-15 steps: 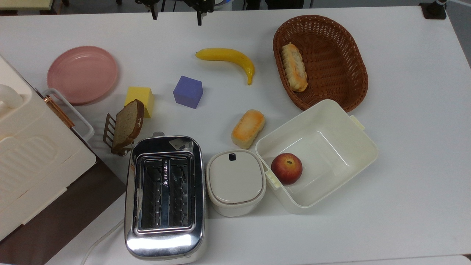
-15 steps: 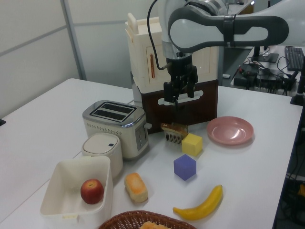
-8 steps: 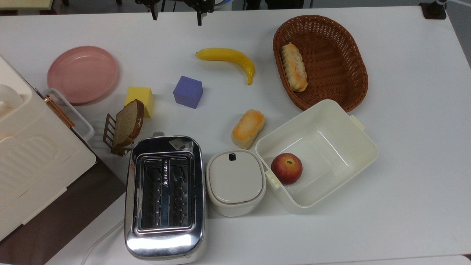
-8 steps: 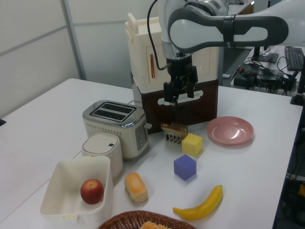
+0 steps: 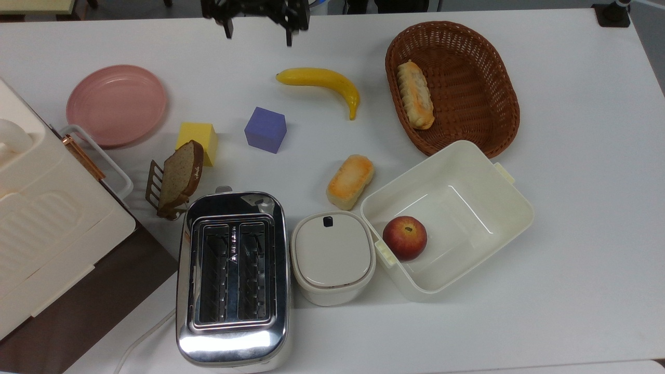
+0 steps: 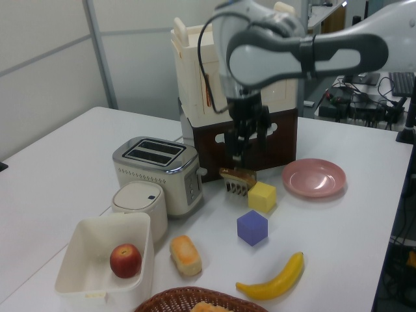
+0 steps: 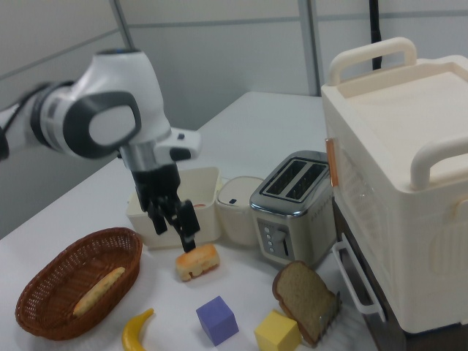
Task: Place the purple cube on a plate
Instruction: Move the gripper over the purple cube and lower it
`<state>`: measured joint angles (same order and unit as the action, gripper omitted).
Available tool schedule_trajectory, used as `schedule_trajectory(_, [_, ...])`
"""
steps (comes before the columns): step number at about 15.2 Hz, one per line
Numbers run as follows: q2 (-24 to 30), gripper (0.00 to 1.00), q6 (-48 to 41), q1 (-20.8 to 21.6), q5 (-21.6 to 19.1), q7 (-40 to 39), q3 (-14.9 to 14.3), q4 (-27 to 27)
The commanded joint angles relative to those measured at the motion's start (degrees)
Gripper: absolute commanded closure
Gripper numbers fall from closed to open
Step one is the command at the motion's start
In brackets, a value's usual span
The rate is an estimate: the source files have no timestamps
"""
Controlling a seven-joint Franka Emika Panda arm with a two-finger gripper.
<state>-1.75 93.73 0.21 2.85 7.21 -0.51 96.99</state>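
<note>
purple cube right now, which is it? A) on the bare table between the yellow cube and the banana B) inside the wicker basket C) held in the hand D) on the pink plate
A: the purple cube sits on the white table, with the yellow cube on the top view's left and the banana up to the top view's right; the plate holds nothing and the hand is open and empty.
</note>
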Motion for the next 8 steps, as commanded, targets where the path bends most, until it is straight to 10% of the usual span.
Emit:
schedule_trajectory(1, [5.69,0.00,7.94,0.05,-1.27,7.45,-0.54,11.45])
schedule_trajectory(8, [8.00,0.00,26.92,-3.37,0.05,7.29,-0.45,25.62])
